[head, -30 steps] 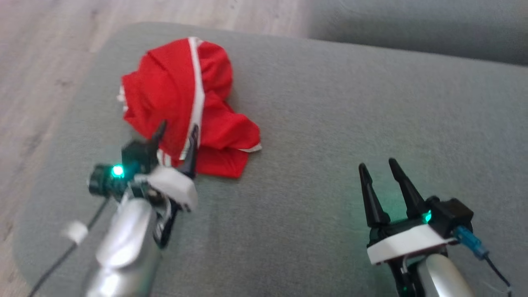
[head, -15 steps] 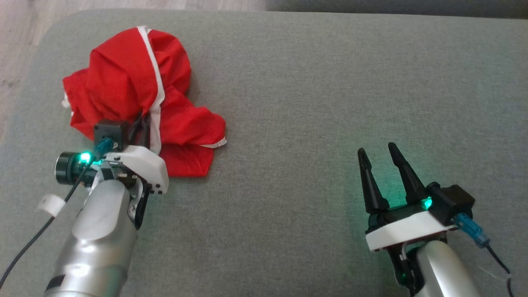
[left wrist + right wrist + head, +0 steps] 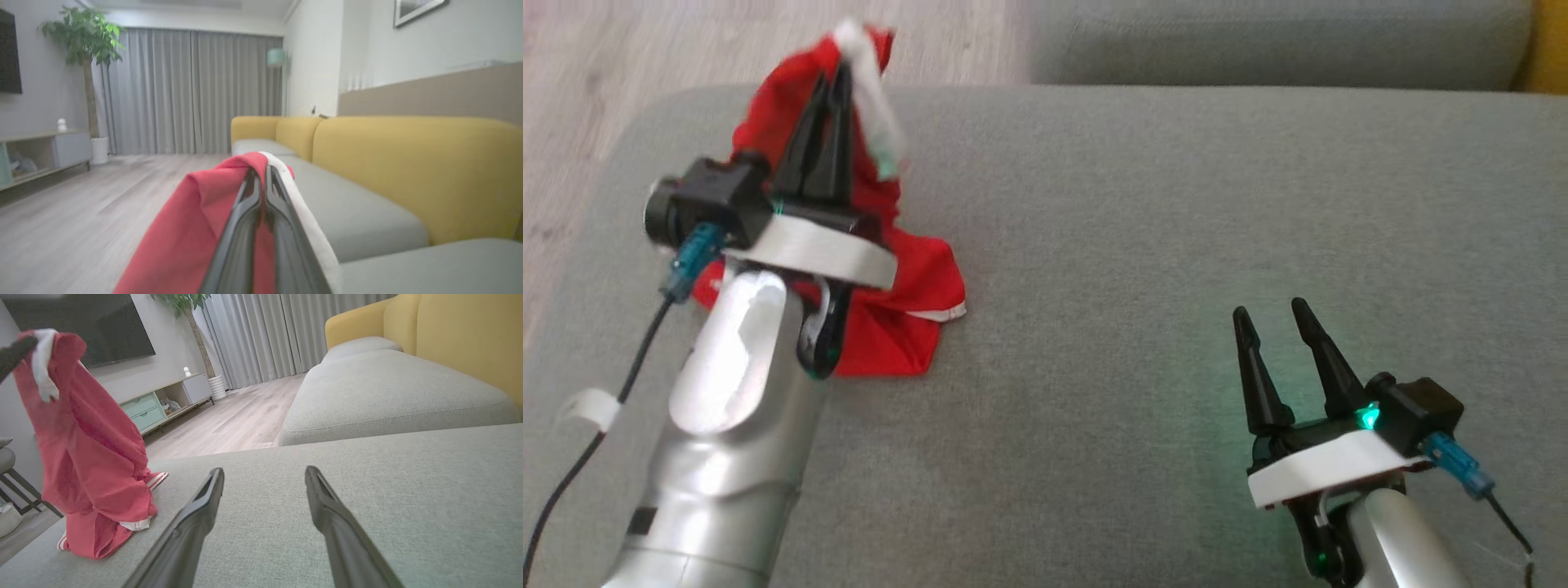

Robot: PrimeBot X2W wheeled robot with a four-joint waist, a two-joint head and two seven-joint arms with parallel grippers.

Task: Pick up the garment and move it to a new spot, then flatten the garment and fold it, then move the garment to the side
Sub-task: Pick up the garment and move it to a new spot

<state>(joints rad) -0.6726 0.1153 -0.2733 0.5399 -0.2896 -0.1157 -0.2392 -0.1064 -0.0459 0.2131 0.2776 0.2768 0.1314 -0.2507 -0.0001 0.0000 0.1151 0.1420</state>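
The left forearm hides part of the blurred red garment.

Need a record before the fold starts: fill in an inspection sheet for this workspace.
Surface: grey cushion, smooth.
Job's things: garment, red, pinched up at one end, lower end on the cushion.
Clutter: nothing seen.
Grippers: left gripper shut on the garment; right gripper open, empty.
Cables: black cable at the left wrist; blue-plugged cable at the right wrist.
Surroundings: wood floor, yellow sofa back, curtains, plant, TV.
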